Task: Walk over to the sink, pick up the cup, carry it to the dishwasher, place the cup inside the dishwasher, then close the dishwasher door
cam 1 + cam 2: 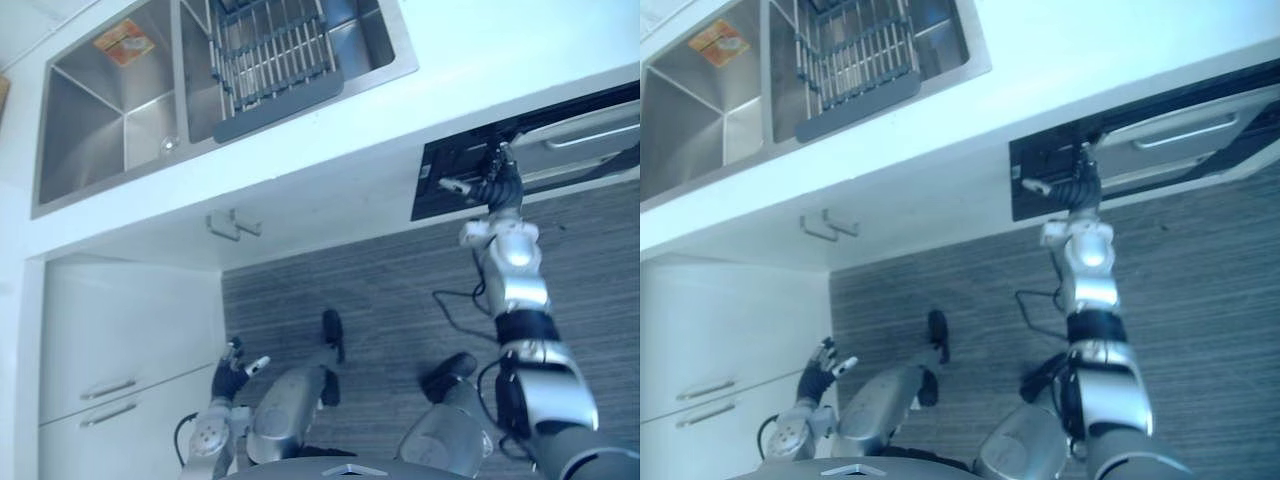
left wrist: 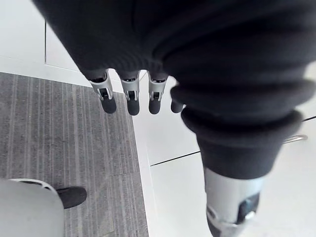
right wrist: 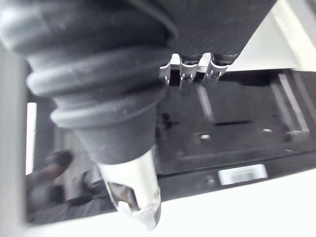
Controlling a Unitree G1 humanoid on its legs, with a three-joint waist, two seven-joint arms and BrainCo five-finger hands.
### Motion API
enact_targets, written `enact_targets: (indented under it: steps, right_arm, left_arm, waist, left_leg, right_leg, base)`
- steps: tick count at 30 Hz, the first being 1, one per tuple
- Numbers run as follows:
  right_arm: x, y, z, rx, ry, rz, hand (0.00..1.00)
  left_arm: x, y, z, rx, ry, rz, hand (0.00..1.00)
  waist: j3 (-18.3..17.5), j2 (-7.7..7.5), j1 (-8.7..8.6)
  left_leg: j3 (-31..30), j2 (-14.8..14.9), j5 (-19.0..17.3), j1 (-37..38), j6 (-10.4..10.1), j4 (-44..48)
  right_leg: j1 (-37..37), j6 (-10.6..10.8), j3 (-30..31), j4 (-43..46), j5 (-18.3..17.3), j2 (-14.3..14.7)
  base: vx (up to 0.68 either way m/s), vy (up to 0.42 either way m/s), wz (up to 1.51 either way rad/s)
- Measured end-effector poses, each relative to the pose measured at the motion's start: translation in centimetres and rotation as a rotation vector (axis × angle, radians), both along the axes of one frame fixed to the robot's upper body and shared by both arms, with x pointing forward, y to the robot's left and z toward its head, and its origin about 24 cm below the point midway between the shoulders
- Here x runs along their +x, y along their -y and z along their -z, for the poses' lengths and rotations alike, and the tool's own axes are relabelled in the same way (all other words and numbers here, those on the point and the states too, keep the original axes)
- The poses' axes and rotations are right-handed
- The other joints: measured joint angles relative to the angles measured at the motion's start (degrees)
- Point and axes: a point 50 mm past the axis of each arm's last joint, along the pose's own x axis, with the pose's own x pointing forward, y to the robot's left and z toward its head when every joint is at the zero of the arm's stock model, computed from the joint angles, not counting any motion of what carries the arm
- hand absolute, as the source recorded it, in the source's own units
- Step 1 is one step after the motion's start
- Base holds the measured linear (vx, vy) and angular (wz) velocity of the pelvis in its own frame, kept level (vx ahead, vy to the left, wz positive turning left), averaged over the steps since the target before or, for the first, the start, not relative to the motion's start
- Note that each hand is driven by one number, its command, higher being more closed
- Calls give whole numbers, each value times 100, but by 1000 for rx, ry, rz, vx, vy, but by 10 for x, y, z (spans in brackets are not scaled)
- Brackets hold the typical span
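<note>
Head views: my right hand (image 1: 488, 186) is up at the dark top edge of the grey, bar-handled dishwasher (image 1: 575, 135) under the white counter (image 1: 330, 150); my left hand (image 1: 232, 372) hangs low beside the white cabinet doors (image 1: 120, 330); the stainless steel double sink (image 1: 95, 120) holds a grey wire dish rack (image 1: 270, 60). Left wrist view: straight, relaxed fingers (image 2: 132, 98) over striped grey floor (image 2: 59, 148), holding nothing. Right wrist view: the hand faces the dishwasher's black interior; I cannot tell how far it is open, nor where the cup is.

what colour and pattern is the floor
Grey floor with thin parallel stripes, clearest in the left wrist view.
</note>
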Motion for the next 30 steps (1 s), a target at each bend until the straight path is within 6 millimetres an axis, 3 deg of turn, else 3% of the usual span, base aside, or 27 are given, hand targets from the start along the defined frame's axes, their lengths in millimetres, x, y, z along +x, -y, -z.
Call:
enact_targets:
  steps: [2, 6, 9, 11, 13, 14, 15, 16, 18, 19, 20, 21, 22, 23, 24, 28, 30]
  right_arm:
    - [-18, -9, 9, -42, 66, 0, 0]
    - [-46, -11, 64, -73, -62, 49, 0]
    - [-67, -15, 113, -20, -232, 60, 0]
    - [-87, -19, 159, 24, -428, 53, 0]
    - [-102, -20, 193, 66, -585, 59, 0]
    - [-104, -20, 197, 71, -603, 61, 0]
    - [-121, -16, 223, 99, -742, 83, 0]
    - [-134, -13, 240, 136, -832, 112, 0]
    - [-155, -9, 259, 230, -934, 156, 0]
    - [-174, -11, 271, 304, -999, 173, 0]
    - [-187, -14, 280, 364, -1051, 173, 0]
    - [-193, -16, 283, 387, -1074, 174, 0]
    - [-207, -17, 291, 442, -1124, 187, 0]
    - [-217, -18, 295, 479, -1155, 203, 0]
    - [-229, -17, 301, 563, -1186, 237, 0]
    - [-246, -7, 307, 714, -1235, 291, 0]
    - [-257, -11, 313, 777, -1313, 304, 0]
  left_arm:
    - [-1, -4, 0, 22, -1, -38, 0]
    - [-5, -14, -2, 62, 19, -102, 0]
    - [-10, -21, -2, 106, 22, -118, 0]
    - [-13, -30, 0, 164, 1, -92, 0]
    - [-20, -33, 6, 193, -38, -80, 0]
    - [-20, -34, 6, 196, -40, -79, 0]
    - [-24, -35, 8, 217, -59, -69, 0]
    - [-28, -37, 11, 236, -82, -58, 0]
    - [-37, -40, 17, 267, -129, -32, 0]
    - [-41, -44, 20, 292, -163, -21, 0]
    - [-42, -50, 22, 314, -195, -25, 0]
    - [-41, -53, 23, 321, -209, -23, 0]
    - [-41, -56, 25, 327, -237, -15, 0]
    - [-42, -57, 27, 329, -253, -11, 0]
    - [-42, -65, 27, 343, -276, -11, 0]
    - [-68, -51, 43, 279, -415, -19, 0]
    - [-75, -49, 46, 265, -451, -27, 0]
  waist:
    - [84, -204, -75]
    - [-15, -477, -101]
    - [-253, -761, -126]
    - [-530, -1095, -117]
    - [-692, -1294, -97]
    - [-714, -1309, -98]
    - [-852, -1343, -99]
    - [-927, -1306, -91]
    - [-1054, -1255, -132]
    - [-1162, -1219, -203]
    - [-1195, -1262, -285]
    - [-1209, -1294, -322]
    - [-1248, -1452, -339]
    - [-1284, -1578, -340]
    - [-1350, -1829, -359]
    - [-1543, -1448, -362]
    - [-1584, -1378, -360]
  left_leg:
    - [33, 40, -112, 130, -58, -28]
    - [159, 90, -241, 292, -68, -30]
    - [169, 79, -285, 460, -74, 4]
    - [335, 81, -369, 624, -64, 5]
    - [326, 68, -482, 852, -42, 1]
    - [321, 65, -493, 883, -33, 1]
    - [285, 75, -619, 1074, -35, -28]
    - [266, 106, -701, 1202, -21, -28]
    - [56, 200, -784, 1403, 44, -5]
    - [-195, 324, -769, 1417, 147, 7]
    - [-461, 453, -722, 1375, 117, 9]
    - [-593, 485, -664, 1344, 49, 10]
    - [-787, 423, -626, 1325, 22, 10]
    - [-864, 311, -619, 1323, 12, 10]
    - [-1039, 69, -629, 1346, 9, 4]
    - [-1009, 96, -659, 1557, -47, -31]
    - [-1040, 96, -681, 1666, -78, -33]
  right_leg:
    - [176, 33, -17, -142, 28, 79]
    - [430, 96, -47, -494, 149, 244]
    - [720, 156, -139, -749, 206, 323]
    - [959, 183, -180, -813, 223, 359]
    - [1146, 162, -178, -675, 237, 294]
    - [1161, 156, -175, -630, 242, 279]
    - [1221, -39, -139, -261, 363, 164]
    - [1200, -464, -7, 83, 534, 115]
    - [1071, -785, 647, 473, 770, 198]
    - [1050, -364, 1290, 246, 202, 692]
    - [1105, -307, 1783, -274, -234, 1350]
    - [1166, -270, 1995, -648, -307, 1655]
    - [1316, -250, 2250, -1425, -309, 2072]
    - [1372, -258, 2344, -1768, -194, 2143]
    - [1483, -312, 2436, -1980, 136, 2124]
    - [1709, -297, 2342, -1992, 49, 2145]
    - [1888, -298, 2329, -2028, 51, 2168]
  base:
    - [67, -36, -8]
    - [102, -13, -7]
    - [165, 4, 5]
    - [152, 29, 12]
    - [124, 34, 1]
    - [115, 54, 6]
    - [87, 85, 4]
    - [74, 105, 4]
    - [113, 92, 32]
    - [194, 9, 93]
    - [164, -50, 103]
    - [103, -93, 111]
    - [57, -88, 87]
    - [76, -132, 104]
    - [86, -147, 73]
    - [80, -62, 18]
    - [8, -32, 8]
